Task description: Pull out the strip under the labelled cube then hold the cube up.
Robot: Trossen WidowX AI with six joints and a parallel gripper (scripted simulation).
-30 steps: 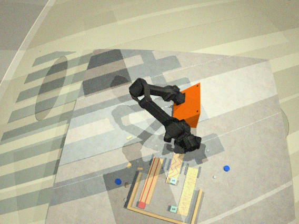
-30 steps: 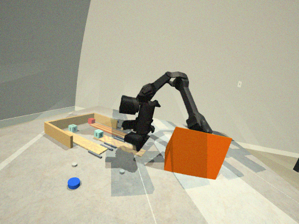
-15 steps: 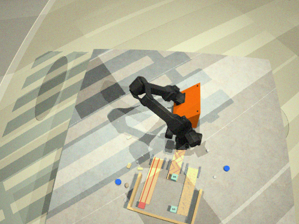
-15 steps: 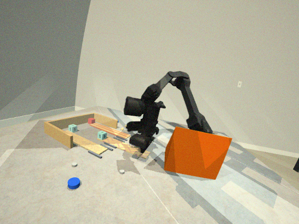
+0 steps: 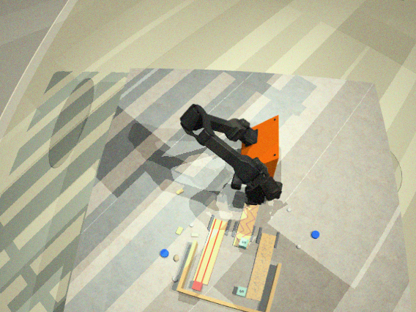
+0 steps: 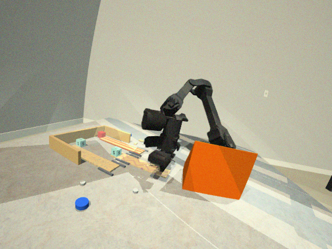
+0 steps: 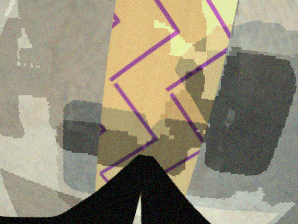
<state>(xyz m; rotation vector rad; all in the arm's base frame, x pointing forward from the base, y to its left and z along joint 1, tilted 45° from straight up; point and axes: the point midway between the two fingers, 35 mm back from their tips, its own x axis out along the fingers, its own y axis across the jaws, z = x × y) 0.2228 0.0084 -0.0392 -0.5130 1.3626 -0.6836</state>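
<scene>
A tan strip with a purple zigzag (image 5: 249,220) (image 6: 143,165) (image 7: 153,50) lies between dark rails. A teal labelled cube (image 5: 244,242) (image 6: 116,151) sits on its far end. My gripper (image 6: 161,169) (image 7: 144,162) is shut, and its tips are down on the near end of the zigzag strip; in the top view the wrist hides the tips. A second teal labelled cube (image 5: 241,291) (image 6: 80,142) sits beside a speckled strip (image 5: 261,264). A red cube (image 5: 197,286) (image 6: 101,134) sits at the far end of a red-lined strip (image 5: 210,253).
A low wooden frame (image 5: 220,301) (image 6: 64,149) borders the strips on the far side. A big orange block (image 5: 265,140) (image 6: 216,169) stands by the arm's base. Blue discs (image 5: 315,234) (image 5: 164,252) (image 6: 82,203) and small pale pieces lie scattered around.
</scene>
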